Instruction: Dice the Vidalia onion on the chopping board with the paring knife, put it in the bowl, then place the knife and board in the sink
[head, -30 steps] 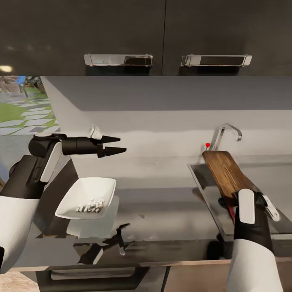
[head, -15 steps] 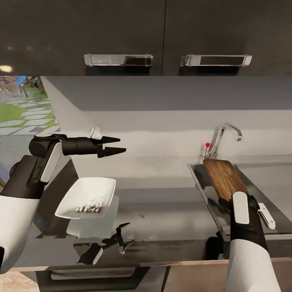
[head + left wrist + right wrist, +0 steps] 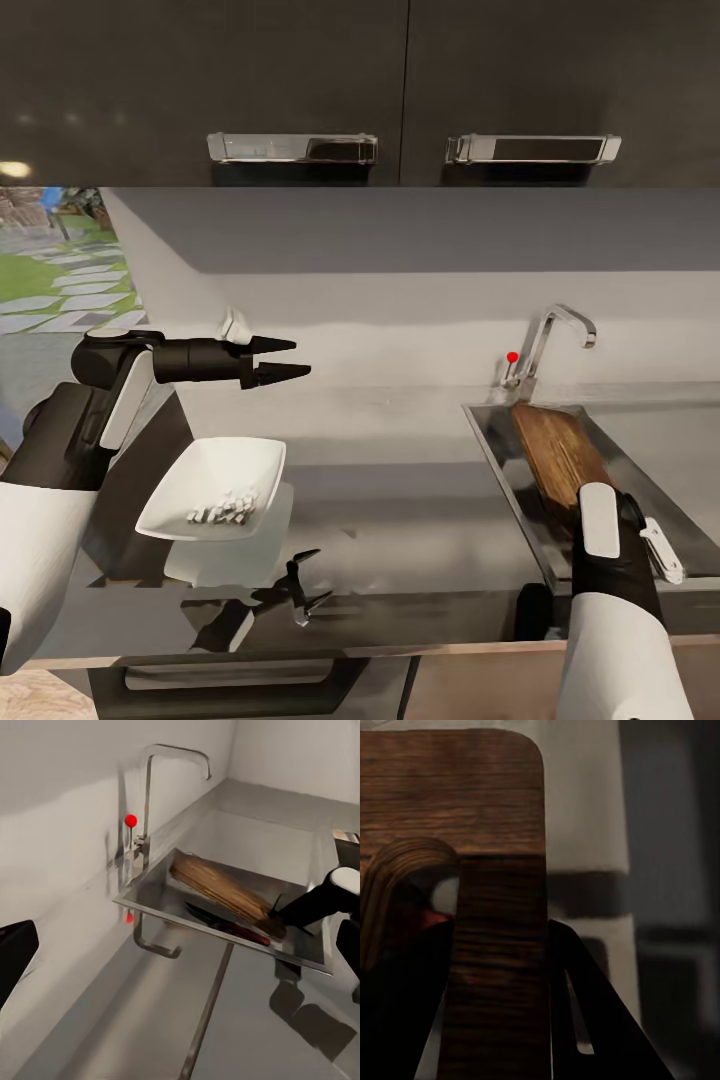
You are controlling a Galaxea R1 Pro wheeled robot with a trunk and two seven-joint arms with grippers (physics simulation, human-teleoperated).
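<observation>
Chopping board (image 3: 559,452) tilted inside the sink (image 3: 490,430), near end clamped by right gripper (image 3: 499,945), paring knife (image 3: 229,926) beneath. Left gripper (image 3: 285,359) wide open, empty, above bare countertop (image 3: 420,510); bowl (image 3: 215,487) near front edge.

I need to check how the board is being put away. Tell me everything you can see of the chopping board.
The chopping board is brown wood with visible grain, rounded corners and a slot handle hole. It slants down into the sink, far end lower toward the tap. The right tool grips its near end by the handle. The knife lies beneath it.
</observation>
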